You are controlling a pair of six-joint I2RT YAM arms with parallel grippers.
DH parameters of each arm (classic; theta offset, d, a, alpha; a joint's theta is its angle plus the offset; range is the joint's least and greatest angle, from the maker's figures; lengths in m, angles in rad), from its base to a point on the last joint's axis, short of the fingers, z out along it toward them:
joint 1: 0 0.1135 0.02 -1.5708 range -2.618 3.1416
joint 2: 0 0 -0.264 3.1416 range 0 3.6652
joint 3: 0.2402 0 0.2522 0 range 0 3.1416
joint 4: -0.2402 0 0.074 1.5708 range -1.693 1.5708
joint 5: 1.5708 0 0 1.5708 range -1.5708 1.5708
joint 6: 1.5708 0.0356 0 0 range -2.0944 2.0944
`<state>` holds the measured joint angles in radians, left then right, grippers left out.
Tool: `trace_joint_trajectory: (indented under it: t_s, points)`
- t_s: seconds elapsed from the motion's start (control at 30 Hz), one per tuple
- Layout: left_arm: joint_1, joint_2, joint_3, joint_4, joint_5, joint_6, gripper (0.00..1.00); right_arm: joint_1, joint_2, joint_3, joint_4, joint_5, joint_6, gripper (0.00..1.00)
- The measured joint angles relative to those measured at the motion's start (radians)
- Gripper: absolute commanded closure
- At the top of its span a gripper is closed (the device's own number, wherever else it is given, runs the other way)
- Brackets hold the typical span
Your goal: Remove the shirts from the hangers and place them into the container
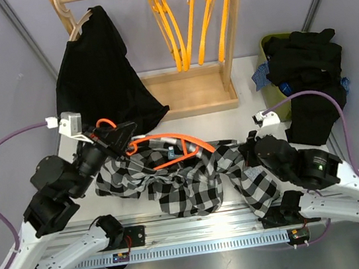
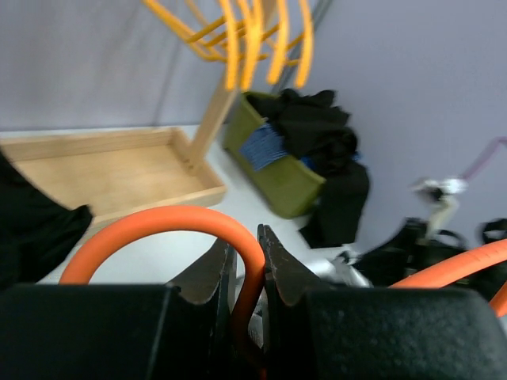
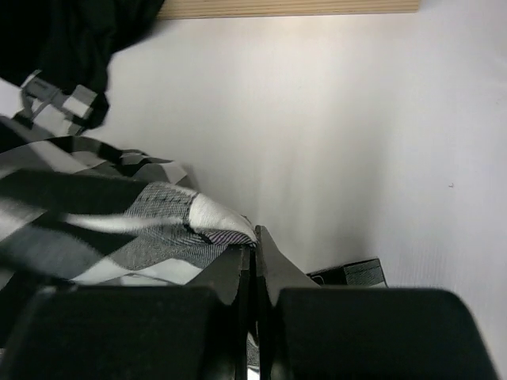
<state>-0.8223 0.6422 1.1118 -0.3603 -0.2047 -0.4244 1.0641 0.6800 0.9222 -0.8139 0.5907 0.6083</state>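
Checked shirt, black and white: hung crumpled between the two arms, near the front edge, not yet off its red-orange hanger, which the left gripper held up in the air. Left gripper: at the left end of that hanger, jaws closed on the curved hook, the orange bar running down between the two fingers in the wrist view. Right gripper: well above the table, at the right part of the checked shirt, jaws pressed together, nipping an edge of the checked cloth at their tips. Container, olive green: stood at the far right of the table, heaped with black shirts, one of them spilling over its near wall to the tabletop; a scrap of blue patterned cloth showed at its left rim. Wooden rack: at the back centre, with several empty orange hangers on the right part of its rail. Hanging black shirt: at the left end of the rail, its hem reaching the rack base.
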Motion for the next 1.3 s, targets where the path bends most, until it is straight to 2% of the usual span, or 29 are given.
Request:
trace_joint_trajectory:
  t_s: [0.23, 0.43, 0.53, 0.73, 0.8, 0.87, 0.93, 1.03, 1.17, 1.3]
  points:
    - [0.000, -0.064, -0.047, 0.087, 0.104, -0.097, 1.00, 0.001, 0.068, -0.026, 0.037, 0.019, 0.036, 1.00]
    - [0.003, -0.111, -0.402, 0.505, 0.234, -0.294, 1.00, 0.000, 0.255, -0.052, 0.100, -0.054, 0.033, 1.00]
    - [0.003, -0.052, -0.427, 0.624, 0.274, -0.360, 1.00, 0.000, 0.368, -0.085, 0.145, -0.114, 0.032, 1.00]
    - [0.003, 0.036, -0.417, 0.896, 0.328, -0.453, 1.00, 0.000, 0.391, -0.109, 0.159, -0.144, 0.032, 1.00]
    - [0.004, 0.054, -0.399, 0.933, 0.338, -0.462, 1.00, 0.000, 0.389, -0.109, 0.158, -0.144, 0.032, 1.00]
    - [0.004, 0.070, -0.357, 0.904, 0.347, -0.443, 1.00, 0.000, 0.374, -0.109, 0.153, -0.143, 0.028, 1.00]
    - [0.004, 0.089, -0.285, 0.801, 0.347, -0.385, 1.00, 0.000, 0.326, -0.107, 0.136, -0.144, 0.020, 0.54]
    - [0.004, 0.115, -0.189, 0.594, 0.338, -0.270, 1.00, 0.000, 0.213, -0.073, 0.094, -0.149, -0.009, 0.29]
    - [0.004, 0.147, -0.134, 0.314, 0.322, -0.116, 1.00, 0.000, 0.060, 0.073, 0.032, -0.159, -0.064, 0.15]
    - [0.004, 0.188, -0.147, 0.101, 0.330, -0.018, 1.00, 0.000, -0.024, 0.195, -0.012, -0.171, -0.109, 0.15]
